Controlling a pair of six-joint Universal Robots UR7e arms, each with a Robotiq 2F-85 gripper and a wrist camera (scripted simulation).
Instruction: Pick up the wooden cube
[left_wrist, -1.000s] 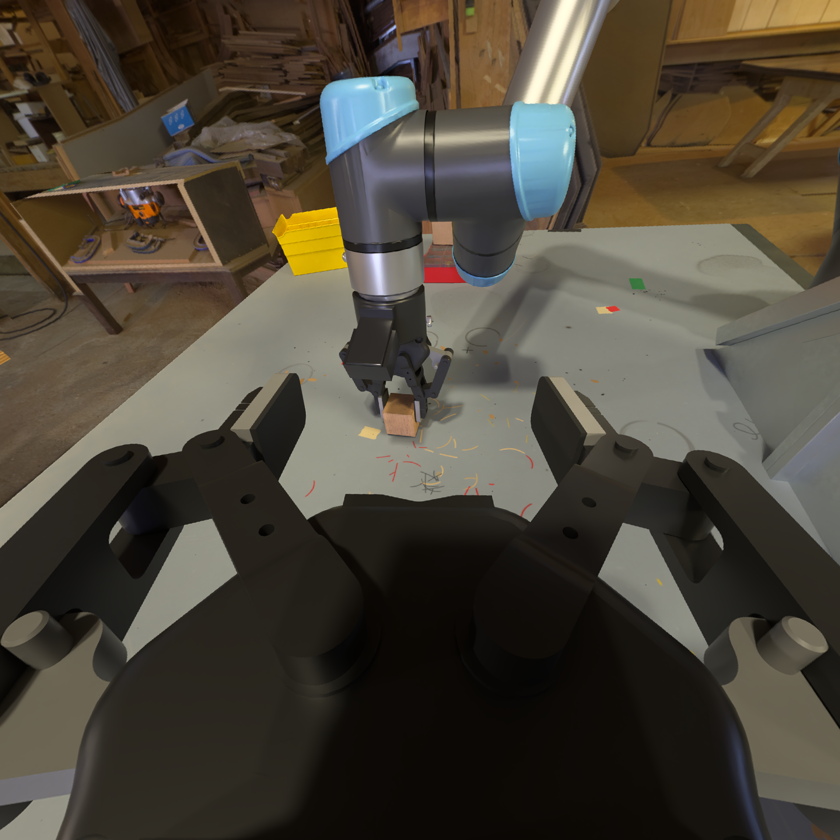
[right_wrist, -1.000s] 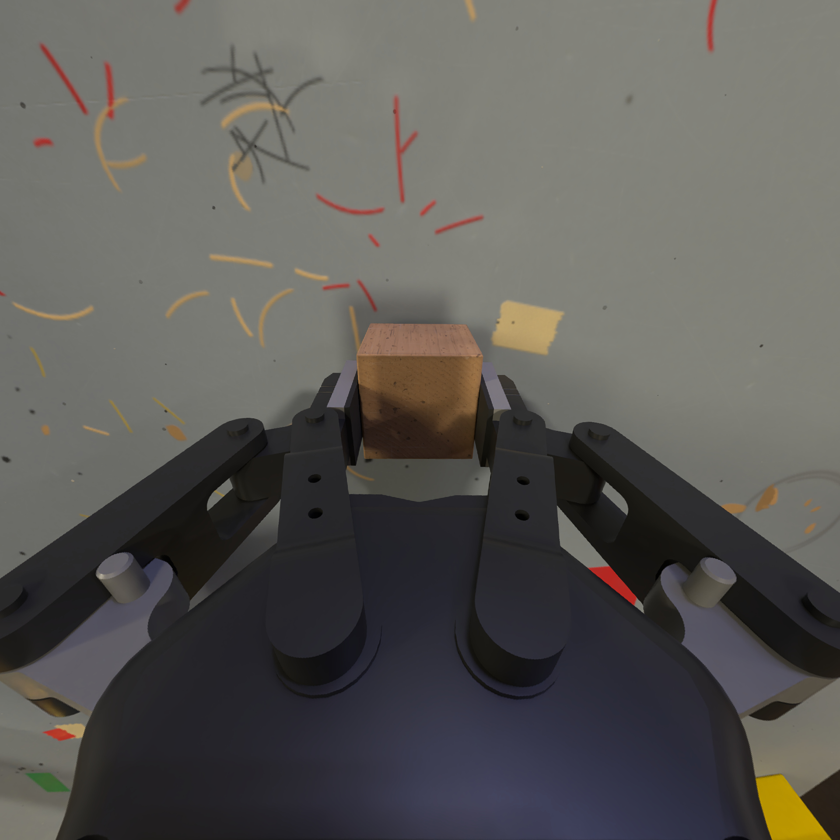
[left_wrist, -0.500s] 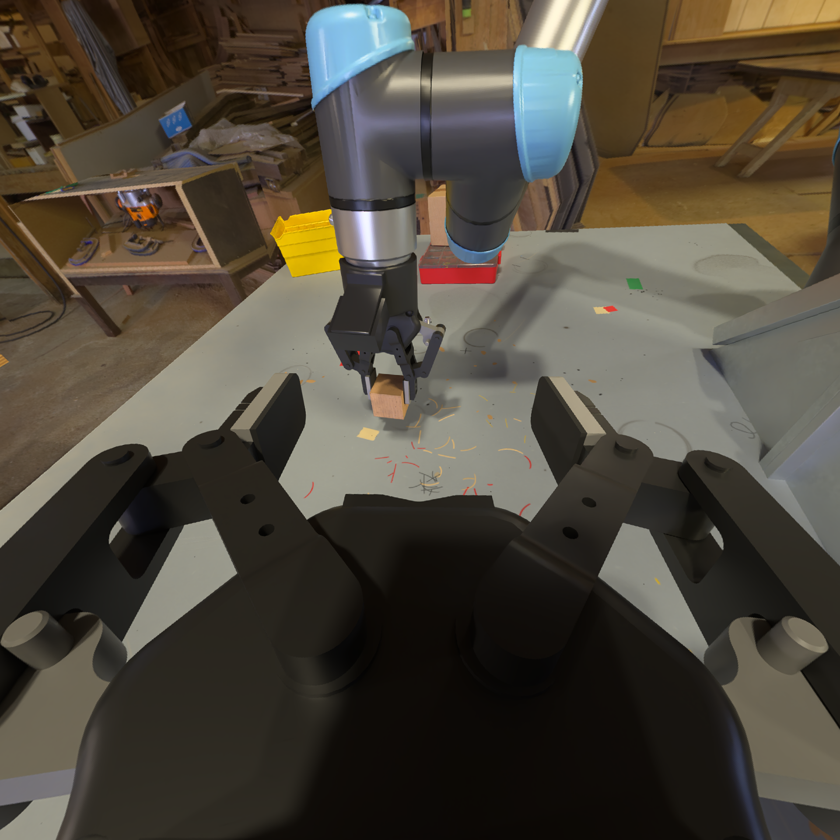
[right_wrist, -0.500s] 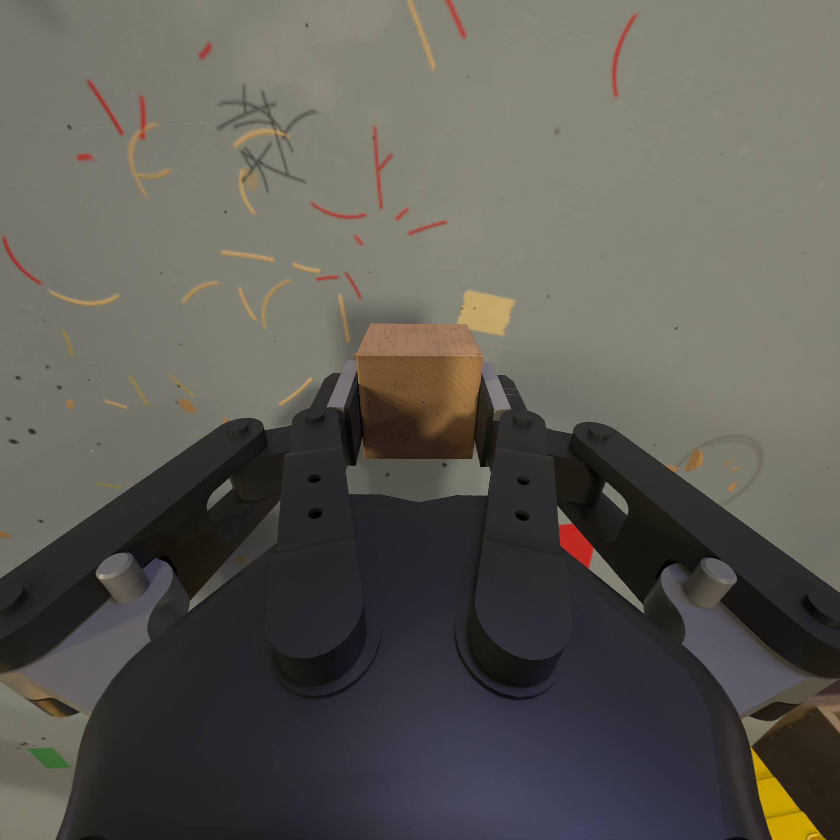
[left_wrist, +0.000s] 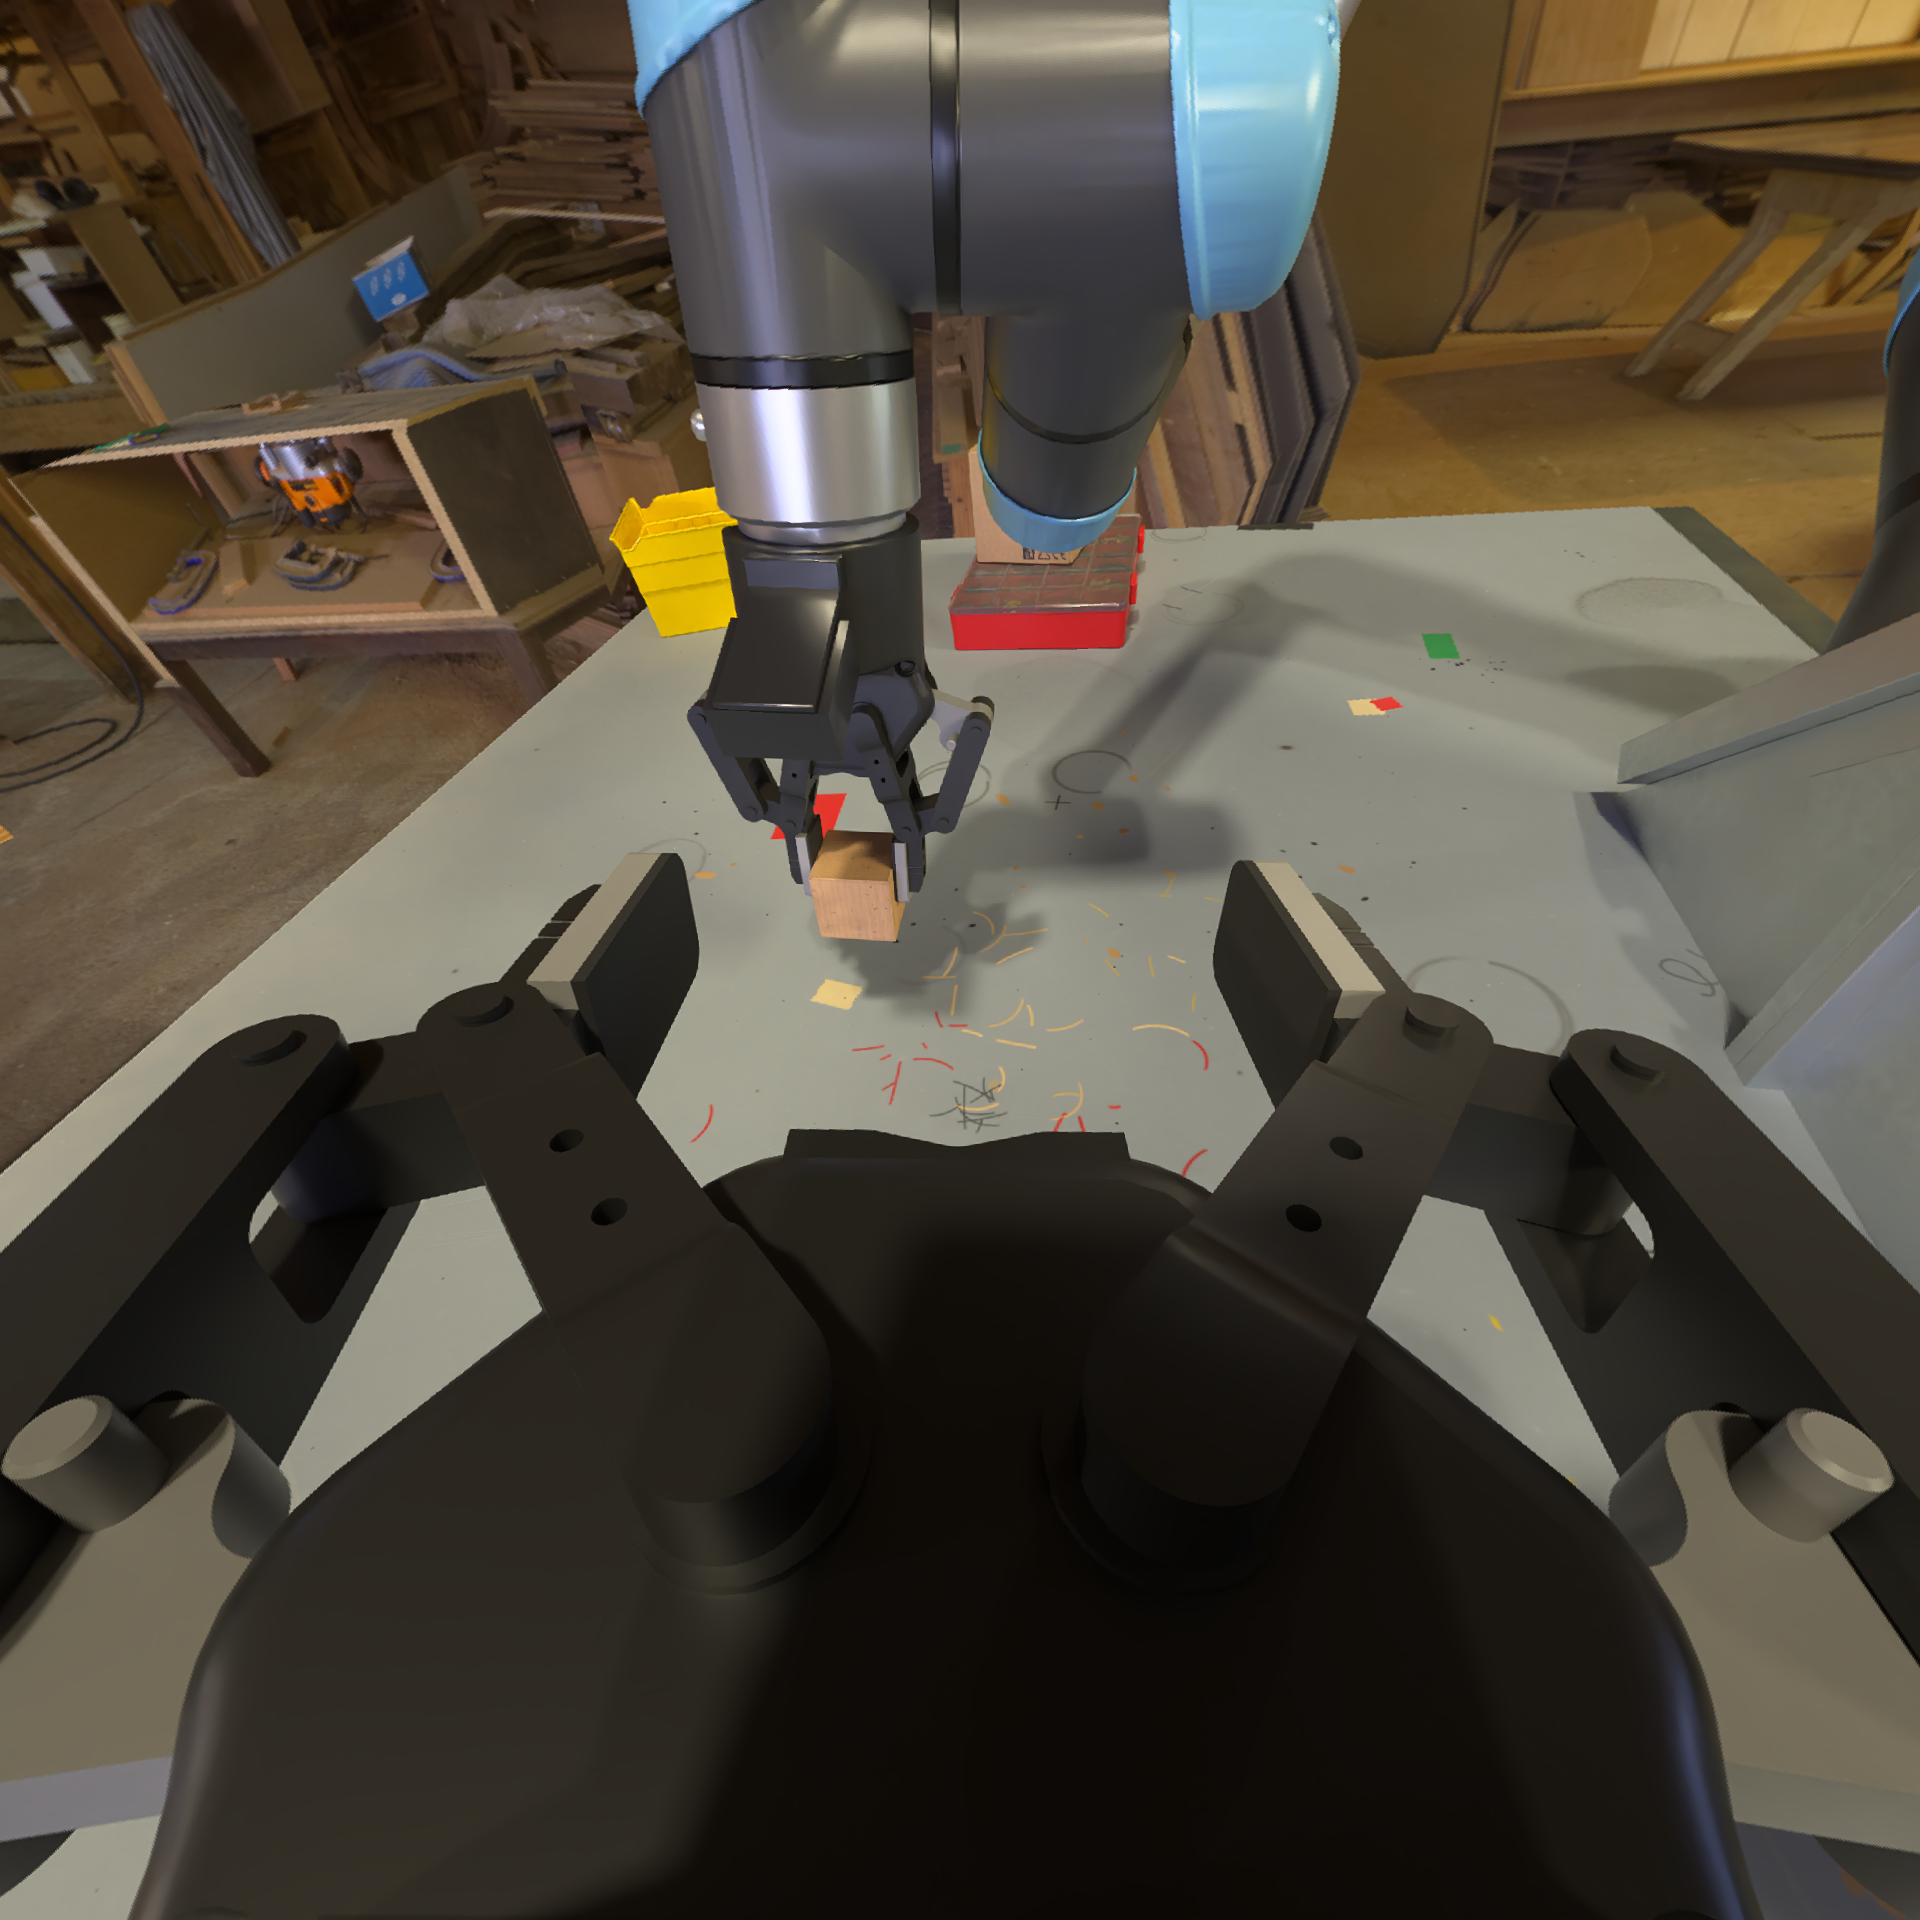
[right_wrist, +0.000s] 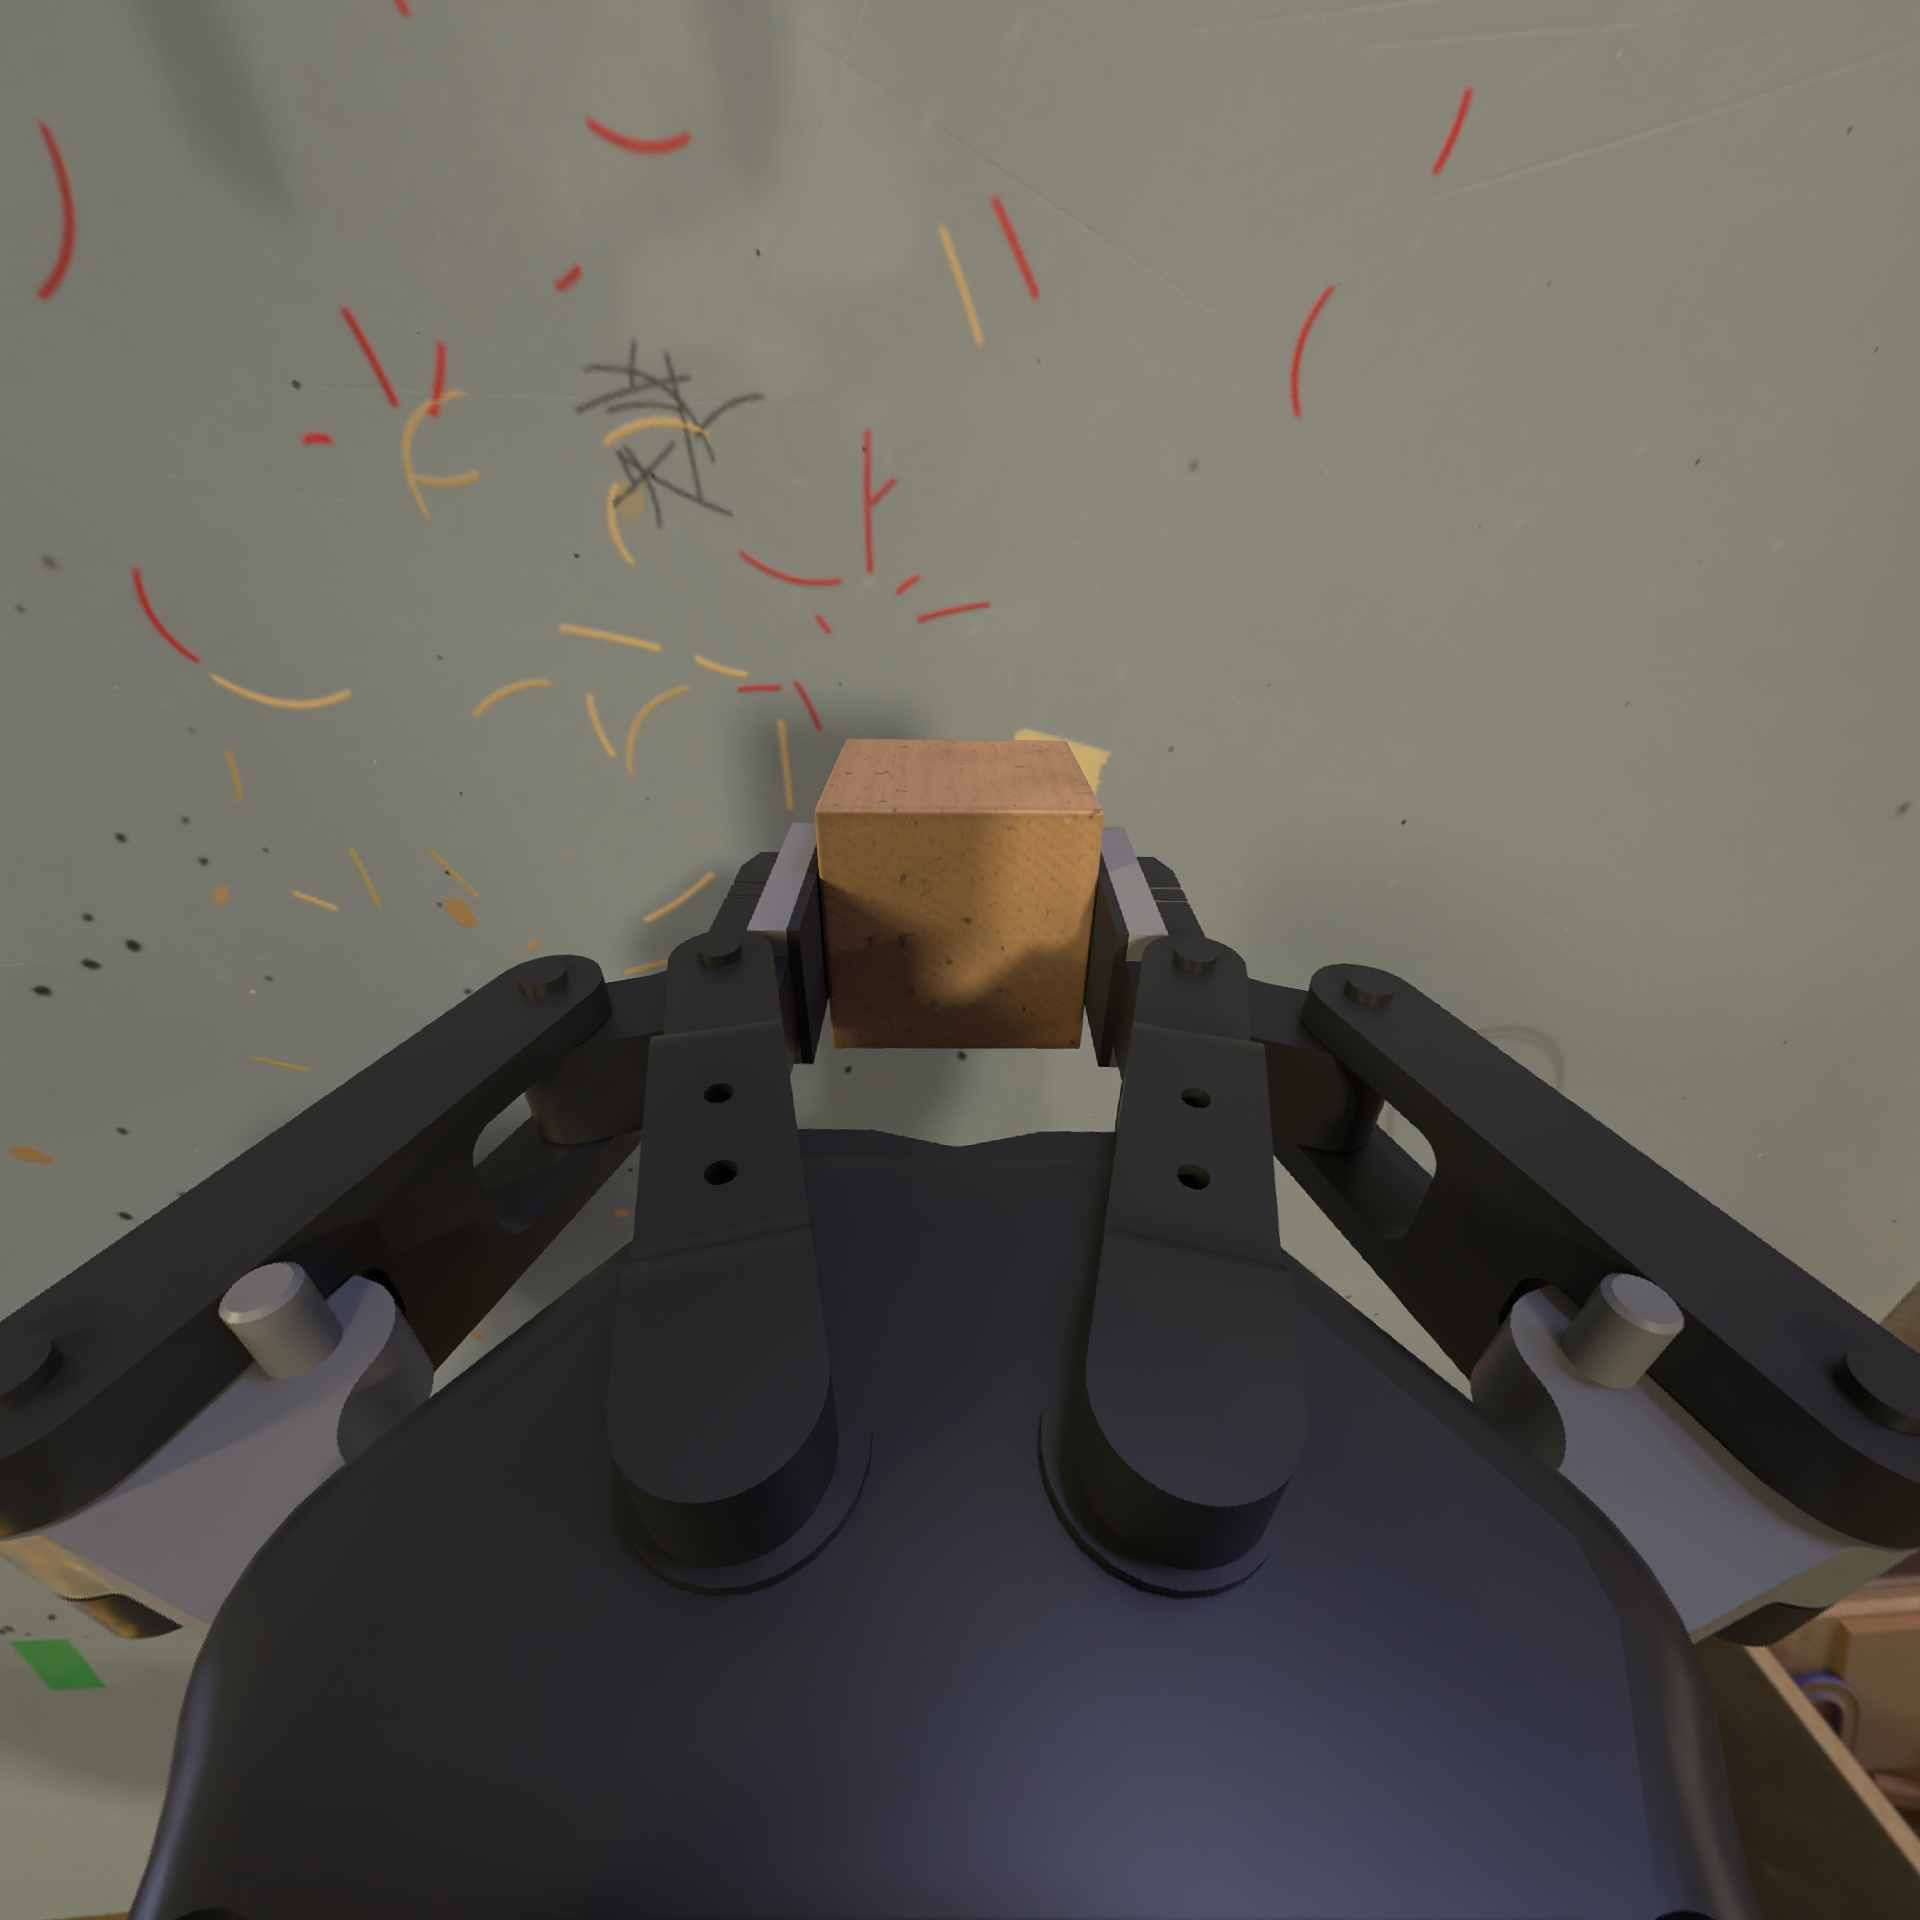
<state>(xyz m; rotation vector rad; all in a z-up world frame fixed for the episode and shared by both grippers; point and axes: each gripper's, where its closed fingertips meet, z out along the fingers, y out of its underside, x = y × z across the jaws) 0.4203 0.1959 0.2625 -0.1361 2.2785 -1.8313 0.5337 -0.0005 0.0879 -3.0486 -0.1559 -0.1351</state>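
The wooden cube (right_wrist: 956, 904) is a small light-brown block held between the two pads of my right gripper (right_wrist: 956, 883), which is shut on it. In the left wrist view the same cube (left_wrist: 854, 902) hangs clear above the grey table (left_wrist: 1351, 831), with its shadow below it. My left gripper (left_wrist: 961, 914) is open and empty, well above the near part of the table. The cube is ahead of it and apart from it.
A yellow bin (left_wrist: 675, 561) and a red case (left_wrist: 1044, 603) with a brown box on it stand at the table's far edge. A grey slanted structure (left_wrist: 1787, 831) rises at the right. Small coloured patches and scribbles mark the table top.
My right gripper has risen with the cube, which has left the table. The table looks farther off in the right wrist view. My left gripper has not moved.
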